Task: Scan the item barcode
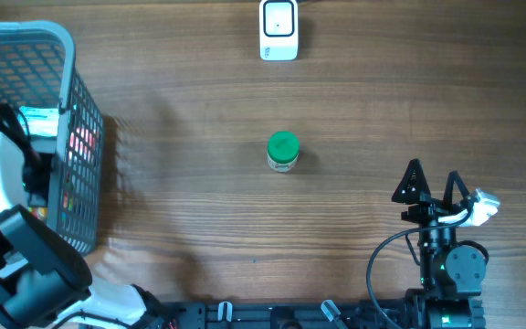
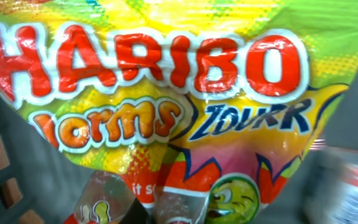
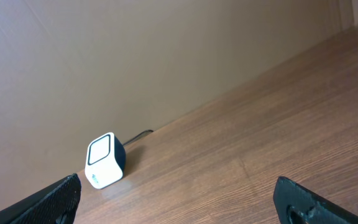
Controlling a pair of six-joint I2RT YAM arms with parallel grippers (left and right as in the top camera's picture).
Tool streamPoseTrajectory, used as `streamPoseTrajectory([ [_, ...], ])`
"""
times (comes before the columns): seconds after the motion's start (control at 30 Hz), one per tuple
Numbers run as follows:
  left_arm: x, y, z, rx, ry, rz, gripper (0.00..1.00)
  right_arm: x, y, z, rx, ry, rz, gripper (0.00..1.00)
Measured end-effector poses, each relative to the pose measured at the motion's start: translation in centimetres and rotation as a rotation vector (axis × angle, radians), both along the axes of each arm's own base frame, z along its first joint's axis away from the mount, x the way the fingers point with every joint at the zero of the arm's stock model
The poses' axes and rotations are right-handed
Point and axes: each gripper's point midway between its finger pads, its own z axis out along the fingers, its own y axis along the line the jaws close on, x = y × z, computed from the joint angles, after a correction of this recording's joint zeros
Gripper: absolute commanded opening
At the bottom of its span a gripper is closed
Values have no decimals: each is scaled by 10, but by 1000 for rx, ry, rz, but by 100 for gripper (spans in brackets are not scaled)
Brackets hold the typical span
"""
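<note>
L claw (image 2: 142,208) in basket (image 1: 80,146), closed tight, seemingly pinching candy bag (image 2: 179,93); R claw (image 1: 434,174) wide, idle.
Watch yr lift: slick film may slip, or bag snags basket wall.

Candy bag (image 2: 185,124), edges beyond frame

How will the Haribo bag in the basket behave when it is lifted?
The Haribo bag will probably flop and sag: its film looks thin and wrinkled. The glossy surface may slip. Being a candy pouch, it is probably light.
</note>
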Motion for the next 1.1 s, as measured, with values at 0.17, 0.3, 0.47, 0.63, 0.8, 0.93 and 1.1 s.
streamPoseTrajectory([
  [0.17, 29, 6, 110, 102, -266, -35, 4, 0, 0, 0, 0, 0, 0, 100],
  [0.3, 32, -18, 230, 222, -627, -110, 4, 0, 0, 0, 0, 0, 0, 100],
  [0.47, 47, -154, 338, 168, -1067, -600, 4, 0, 0, 0, 0, 0, 0, 100],
  [0.63, 91, -230, 258, 31, -764, -890, 4, 0, 0, 0, 0, 0, 0, 100],
  [0.8, 127, -255, 136, -98, -372, -946, 4, 0, 0, 0, 0, 0, 0, 100],
  [0.93, 138, -255, 72, -130, -241, -938, 4, 0, 0, 0, 0, -1, 0, 100],
  [1.1, 133, -269, -2, -218, -220, -947, 4, 0, 0, 0, 0, 0, 0, 100],
])
